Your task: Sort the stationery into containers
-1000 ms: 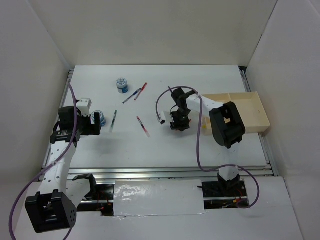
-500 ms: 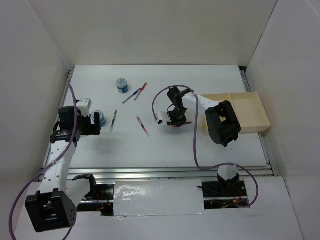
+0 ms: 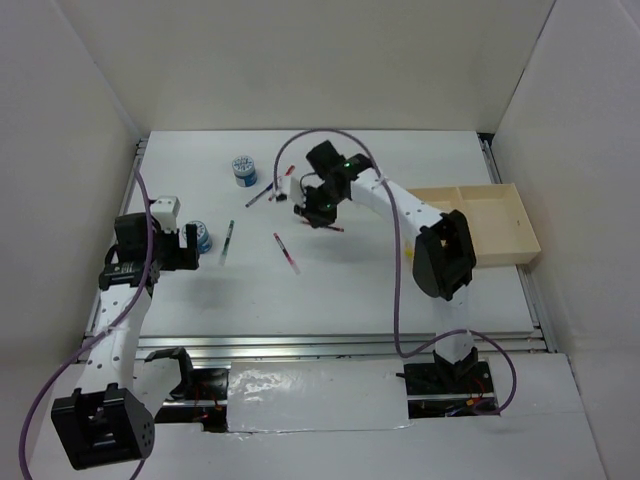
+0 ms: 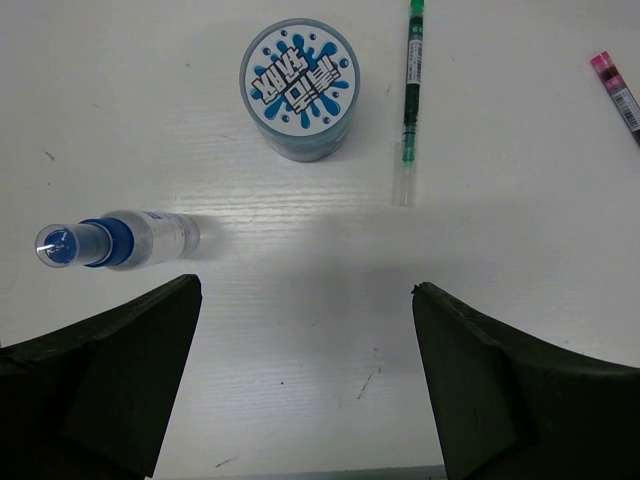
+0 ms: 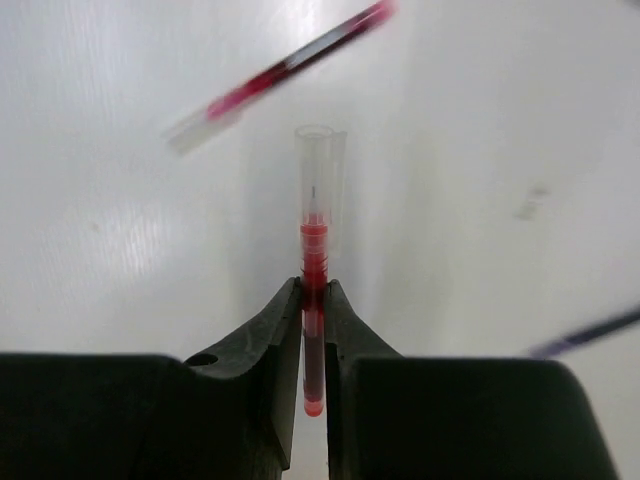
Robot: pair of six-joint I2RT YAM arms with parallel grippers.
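Observation:
My right gripper (image 5: 313, 285) is shut on a red pen (image 5: 313, 240) with a clear cap and holds it above the table; in the top view it (image 3: 322, 214) hangs over the table's middle back. A second red pen (image 5: 290, 70) and a dark pen (image 5: 590, 335) lie below it. My left gripper (image 4: 305, 290) is open and empty, just short of a blue-and-white tub (image 4: 299, 88) and a green pen (image 4: 411, 90). A blue-capped clear tube (image 4: 110, 240) lies to its left. The other tub (image 3: 243, 170) sits farther back. The beige tray (image 3: 520, 235) stands at the right.
A red pen (image 3: 287, 252) lies mid-table, between the arms. A blue pen (image 3: 263, 192) and a red pen (image 3: 285, 178) lie crossed near the far tub. White walls close in the table on three sides.
My right arm has swung left and toward the back with the red pen in its jaws. The left arm has not moved.

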